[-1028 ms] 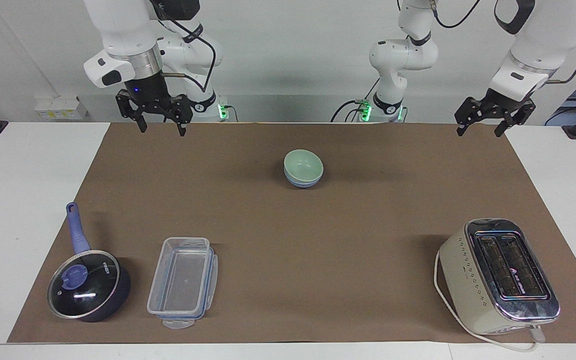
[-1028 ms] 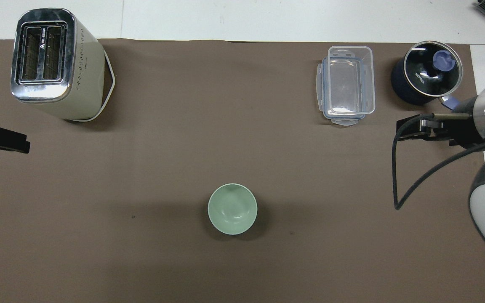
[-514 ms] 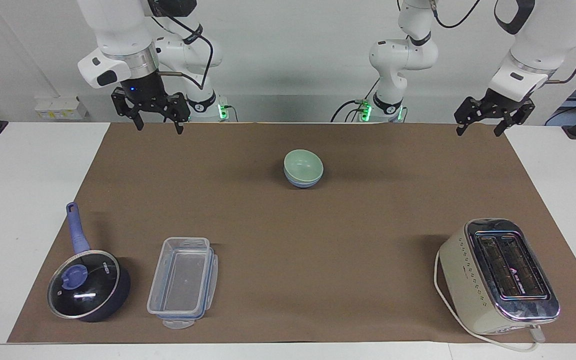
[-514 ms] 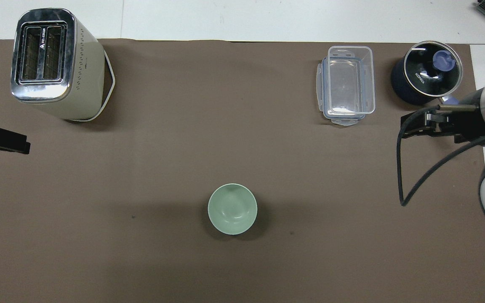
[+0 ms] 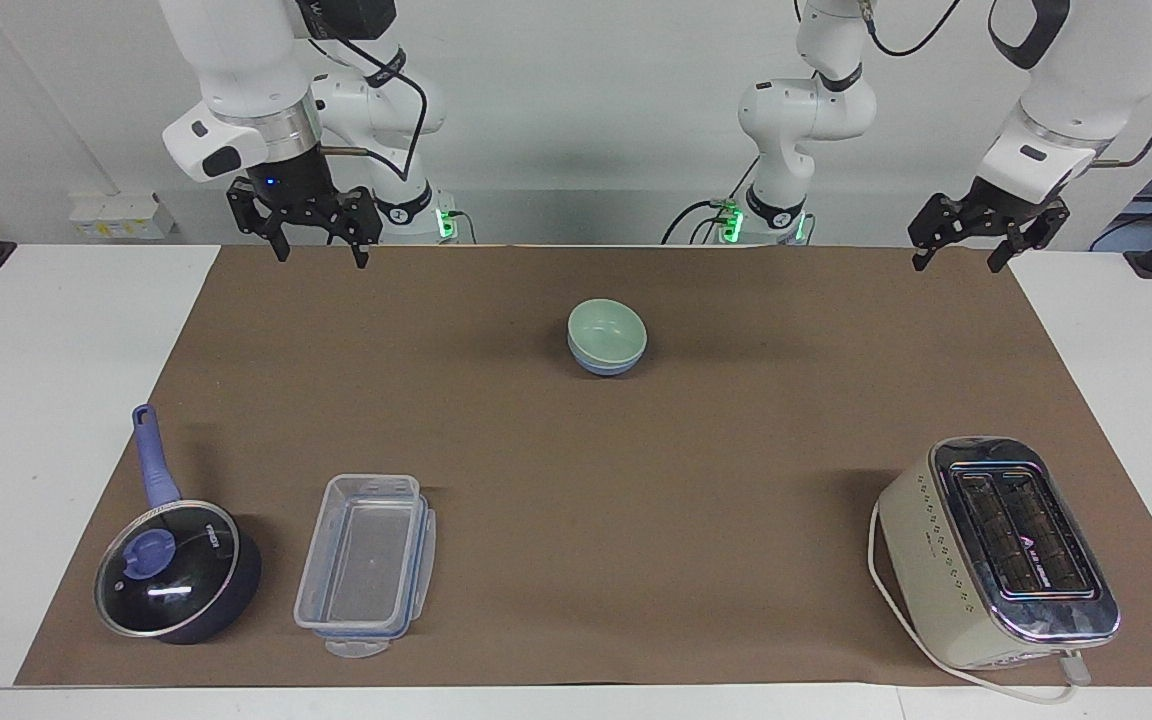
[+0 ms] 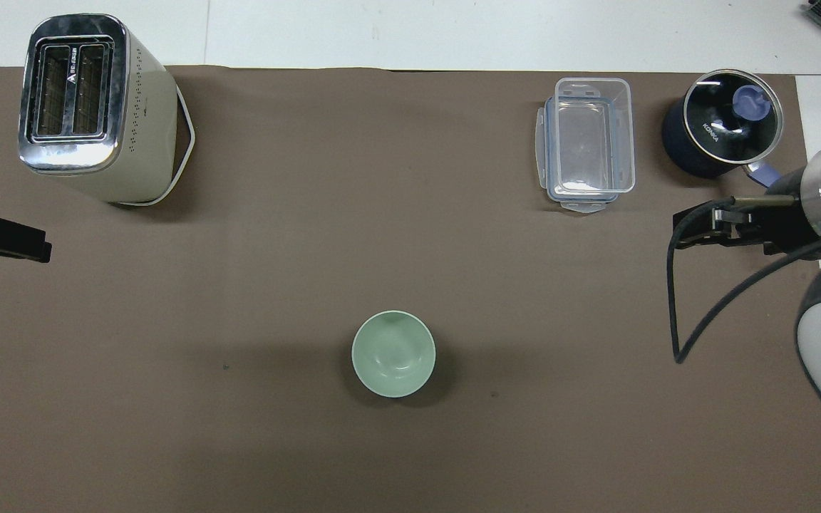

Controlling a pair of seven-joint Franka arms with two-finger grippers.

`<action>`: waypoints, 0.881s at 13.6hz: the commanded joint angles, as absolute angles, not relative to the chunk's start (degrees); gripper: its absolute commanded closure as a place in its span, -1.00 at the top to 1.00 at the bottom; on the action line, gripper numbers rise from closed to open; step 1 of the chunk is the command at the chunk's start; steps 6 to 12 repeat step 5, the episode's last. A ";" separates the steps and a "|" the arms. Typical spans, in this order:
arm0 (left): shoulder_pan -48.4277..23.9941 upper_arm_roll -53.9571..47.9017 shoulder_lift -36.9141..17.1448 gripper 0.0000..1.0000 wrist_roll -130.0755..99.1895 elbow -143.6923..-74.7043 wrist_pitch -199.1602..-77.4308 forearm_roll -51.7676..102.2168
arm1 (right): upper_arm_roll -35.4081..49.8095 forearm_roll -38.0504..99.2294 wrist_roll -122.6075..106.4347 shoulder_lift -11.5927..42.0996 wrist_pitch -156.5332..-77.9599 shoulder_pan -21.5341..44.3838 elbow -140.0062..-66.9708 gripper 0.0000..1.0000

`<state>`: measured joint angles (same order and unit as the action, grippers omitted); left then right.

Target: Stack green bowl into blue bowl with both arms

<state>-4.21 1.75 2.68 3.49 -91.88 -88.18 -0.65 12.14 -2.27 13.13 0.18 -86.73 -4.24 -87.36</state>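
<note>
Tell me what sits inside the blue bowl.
The green bowl is nested in the blue bowl, which shows only as a band below the green rim in the facing view. The overhead view hides it wholly. The green bowl looks empty; the blue bowl's inside is covered.

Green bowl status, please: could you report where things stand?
Left gripper and right gripper open, raised, holding nothing. Green bowl nested in blue bowl. Nothing in the way.
</note>
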 commanded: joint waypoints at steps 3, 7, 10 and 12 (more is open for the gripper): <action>-4.22 1.76 4.13 1.00 2.99 -93.16 -87.80 -1.23 | 12.57 0.00 12.04 -2.46 -88.59 -6.24 -90.97 1.00; -4.22 1.76 4.13 1.00 3.08 -93.25 -87.80 -1.23 | 12.57 0.00 11.95 -2.46 -88.59 -6.24 -90.97 1.00; -4.22 1.76 4.13 1.00 3.08 -93.25 -87.80 -1.23 | 12.57 0.00 11.95 -2.46 -88.59 -6.24 -90.97 1.00; -4.22 1.76 4.13 1.00 3.08 -93.25 -87.80 -1.23 | 12.57 0.00 11.95 -2.46 -88.59 -6.24 -90.97 1.00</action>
